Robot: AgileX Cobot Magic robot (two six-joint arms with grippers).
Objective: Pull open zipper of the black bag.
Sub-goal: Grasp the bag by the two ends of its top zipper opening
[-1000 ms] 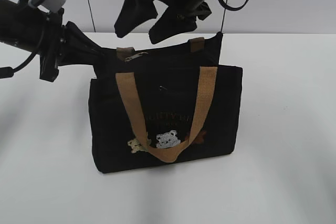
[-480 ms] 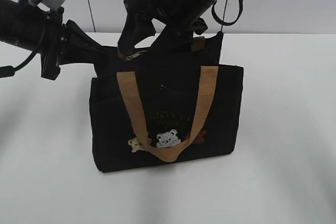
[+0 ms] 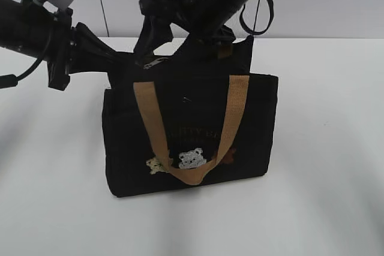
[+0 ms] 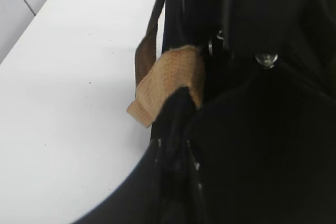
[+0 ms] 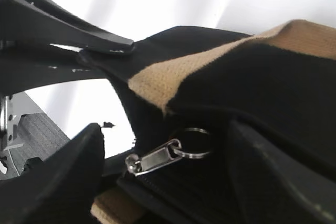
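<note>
In the exterior view, the black bag (image 3: 189, 130) is being kept upright on the white table (image 3: 324, 148), near the middle of the scene, with its front panel turned to the near side. One tan webbing handle (image 3: 192, 130) is hanging down over that front, its loop reaching down past the small embroidered bear figures (image 3: 191, 159). The bag's top left corner is being pinched by the left gripper (image 3: 117, 58), which is reaching in from the left with its jaws nearly closed on the fabric. The right gripper (image 3: 177, 37) is being held over the far top edge, its jaws spread wide on either side of the zipper (image 3: 155, 63), whose silvery tab is showing at the left end of the top.

In the left wrist view, the bag's black fabric (image 4: 252, 129) is being seen from very close, with a tan strap end (image 4: 168, 85) lying against it and the table at the left. The left fingertips themselves cannot be made out clearly here.

In the right wrist view, the metal pull tab (image 5: 157, 156) with its ring is lying between the two spread right fingers (image 5: 58, 182), untouched by either. Behind it, the left gripper (image 5: 113, 45) is being seen clamped on the bag's edge beside a tan strap (image 5: 220, 61).
</note>
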